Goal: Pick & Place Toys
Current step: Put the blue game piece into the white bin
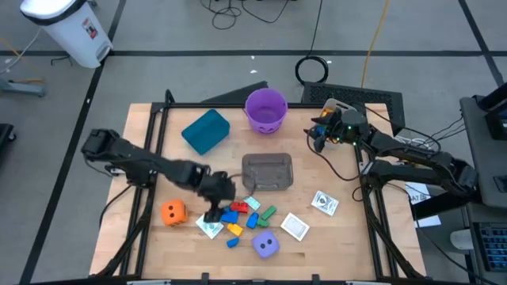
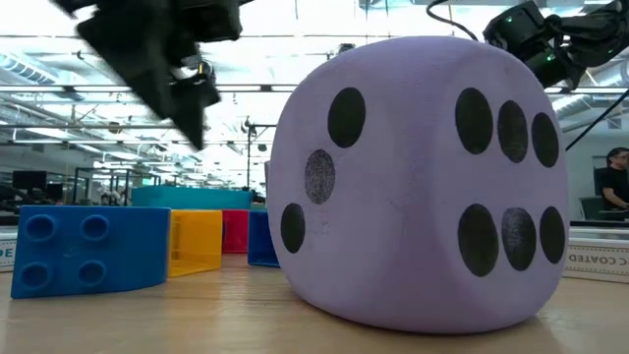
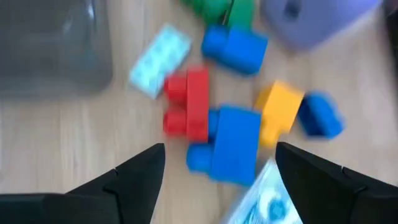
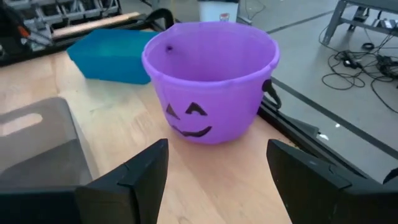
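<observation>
Left gripper (image 1: 215,212) low over the blocks (image 1: 241,215) at lower centre, jaws wide, empty. Right gripper (image 4: 217,171) upper right by bucket (image 4: 210,81), part open, empty.

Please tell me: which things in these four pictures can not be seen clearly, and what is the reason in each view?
- Low view: the purple die hides most of the table behind it.
- Low view: the left end effector is cut off by the top edge.
- Left wrist view: the white card is blurred, its print unreadable.
- High view: the prints on the cards are too small.
- Right wrist view: the purple bucket wall hides its inside.
</observation>
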`<state>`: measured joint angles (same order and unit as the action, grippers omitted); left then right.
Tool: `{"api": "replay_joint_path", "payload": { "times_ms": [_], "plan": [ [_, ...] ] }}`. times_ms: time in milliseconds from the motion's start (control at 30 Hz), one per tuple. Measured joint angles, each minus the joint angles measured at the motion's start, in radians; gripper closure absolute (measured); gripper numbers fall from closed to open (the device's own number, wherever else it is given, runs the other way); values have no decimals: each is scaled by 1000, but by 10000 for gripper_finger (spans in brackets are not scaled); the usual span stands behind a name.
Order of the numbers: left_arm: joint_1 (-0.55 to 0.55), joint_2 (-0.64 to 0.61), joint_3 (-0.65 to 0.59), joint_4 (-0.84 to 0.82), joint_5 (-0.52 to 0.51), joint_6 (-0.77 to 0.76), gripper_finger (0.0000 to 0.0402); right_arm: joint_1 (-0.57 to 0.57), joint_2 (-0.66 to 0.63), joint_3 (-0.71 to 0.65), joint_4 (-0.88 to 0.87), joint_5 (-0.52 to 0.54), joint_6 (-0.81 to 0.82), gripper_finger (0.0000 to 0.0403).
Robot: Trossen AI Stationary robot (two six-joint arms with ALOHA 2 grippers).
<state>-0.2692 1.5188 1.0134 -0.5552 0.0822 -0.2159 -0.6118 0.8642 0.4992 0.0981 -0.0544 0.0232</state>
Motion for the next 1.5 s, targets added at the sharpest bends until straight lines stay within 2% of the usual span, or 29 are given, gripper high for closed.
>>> {"api": "replay_joint_path", "payload": {
  "times_ms": [133,267,433,633,933,1500],
  "plan": [
    [-86,49,0,-12,-96,-30,103,-1,0,0,6,1,18,156],
    [-130,89,2,19,-141,-31,113,-1,0,0,4,0,48,156],
    [-146,140,2,37,-151,-34,119,8,0,0,-1,-1,70,156],
    [-134,194,2,45,-156,-61,103,53,0,0,-5,-2,60,156],
    [-129,212,2,57,-147,-59,88,86,0,0,4,0,43,156],
    [-124,220,2,95,-174,-29,146,86,0,0,3,1,43,156]
  ]
}}
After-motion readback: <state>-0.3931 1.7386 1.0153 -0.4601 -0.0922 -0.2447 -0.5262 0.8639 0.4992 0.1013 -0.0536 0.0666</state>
